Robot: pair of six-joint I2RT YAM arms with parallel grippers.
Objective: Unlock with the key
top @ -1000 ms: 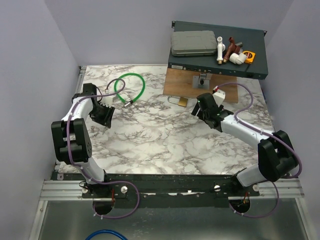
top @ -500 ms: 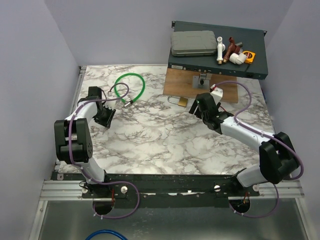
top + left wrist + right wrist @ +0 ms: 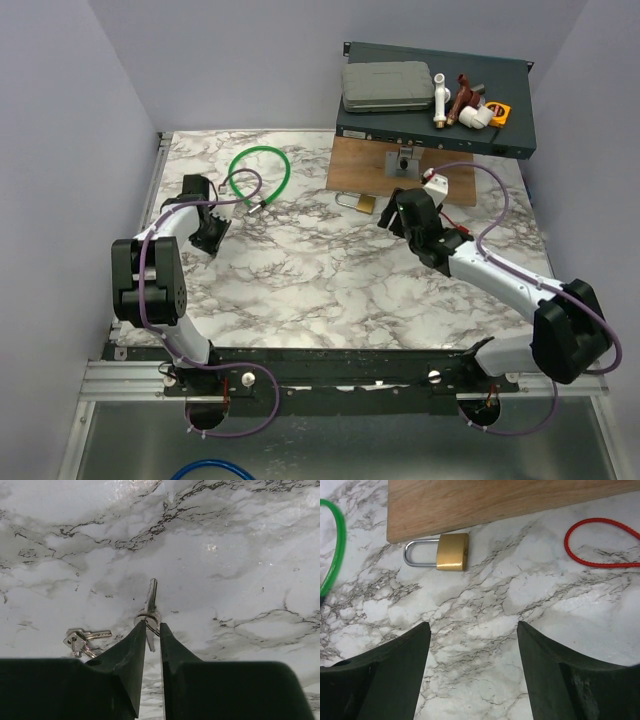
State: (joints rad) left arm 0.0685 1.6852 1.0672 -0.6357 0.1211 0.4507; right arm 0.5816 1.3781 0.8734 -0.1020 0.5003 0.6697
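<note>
A small silver key (image 3: 151, 596) on a ring lies flat on the marble in the left wrist view. My left gripper (image 3: 152, 626) has closed to a narrow gap, and both fingertips are closing around the key's ringed head. A second small blade hangs between the fingers. From above, the left gripper (image 3: 212, 228) sits low at the table's left side, hiding the key. The brass padlock (image 3: 452, 552) with its silver shackle lies beside the wooden board (image 3: 495, 500). My right gripper (image 3: 472, 626) hovers open just short of it, holding nothing. From above, the padlock (image 3: 357, 203) lies left of the right gripper (image 3: 393, 212).
A small bunch of keys (image 3: 80, 640) lies left of my left fingers. A green cable loop (image 3: 262, 172) lies behind the left arm. A red cord loop (image 3: 602, 542) lies right of the padlock. A dark rack box (image 3: 430, 128) with fittings stands at the back.
The left gripper's jaws have narrowed onto the key, and the arm has lowered a little toward the table. The right gripper has moved left, closer to the padlock.
</note>
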